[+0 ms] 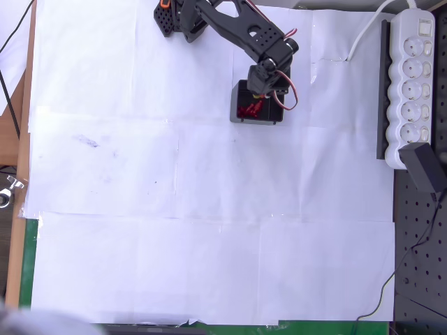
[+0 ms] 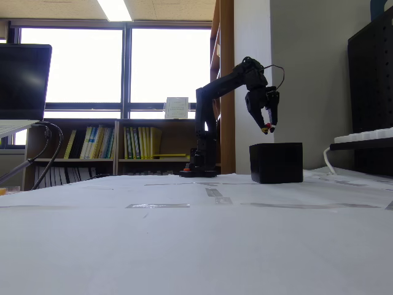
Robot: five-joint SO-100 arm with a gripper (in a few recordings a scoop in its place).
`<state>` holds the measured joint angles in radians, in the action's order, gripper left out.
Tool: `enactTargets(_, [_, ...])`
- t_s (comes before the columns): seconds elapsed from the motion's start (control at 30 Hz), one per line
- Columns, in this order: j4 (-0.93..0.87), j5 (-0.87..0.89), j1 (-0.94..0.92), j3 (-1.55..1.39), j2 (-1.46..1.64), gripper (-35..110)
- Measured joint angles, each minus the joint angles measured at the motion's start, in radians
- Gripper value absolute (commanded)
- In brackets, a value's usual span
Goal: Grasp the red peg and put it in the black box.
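Upper middle of the overhead view: the black box (image 1: 239,115) sat here, a small squarish bin with thin upright plastic walls; in the fixed view it read as a plain matte black cube (image 2: 276,163) right of center.
Gripper: hung right above the box (image 2: 268,127), fingers pointing down, clear of the rim; from overhead (image 1: 263,94) it overlapped the box's top edge.
Pincer state: fingertips looked pressed close around a tiny red bit, so pretty sure it was pinching the red peg (image 2: 268,128), though it was really too small to be certain.
Red pegs in box: a bunched cluster of glossy red pegs (image 1: 249,109) lay on the box floor.
Arm: black, chunky plastic links with round holes (image 1: 241,24), base at the top edge of the overhead view.
Table: covered in taped white paper sheets (image 1: 209,209), a bit wrinkled.
Right edge: white power strip (image 1: 412,77), smooth plastic, with a long black strip (image 1: 382,91) alongside.
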<state>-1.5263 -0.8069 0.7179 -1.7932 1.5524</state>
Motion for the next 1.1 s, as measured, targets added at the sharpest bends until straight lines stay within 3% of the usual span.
enactTargets(0.2, [-0.021, -0.008, -0.009, 0.0, 0.0, 58])
enactTargets(0.5, [-0.015, -0.081, -0.015, -0.035, -0.002, 58])
enactTargets(0.57, [-0.026, -0.1, -0.018, -0.035, -0.021, 51])
enactTargets(0.6, [-0.054, -0.12, -0.025, -0.044, -0.041, 41])
enactTargets(0.67, [-0.129, -0.158, -0.046, -0.072, -0.109, 3])
enactTargets(0.73, [-0.196, -0.198, -0.1, -0.078, -0.213, 0])
enactTargets(0.83, [-0.129, -0.272, -0.247, 0.002, -0.434, 0])
enactTargets(1.1, [0.353, -0.534, -0.555, 0.626, -0.986, 0])
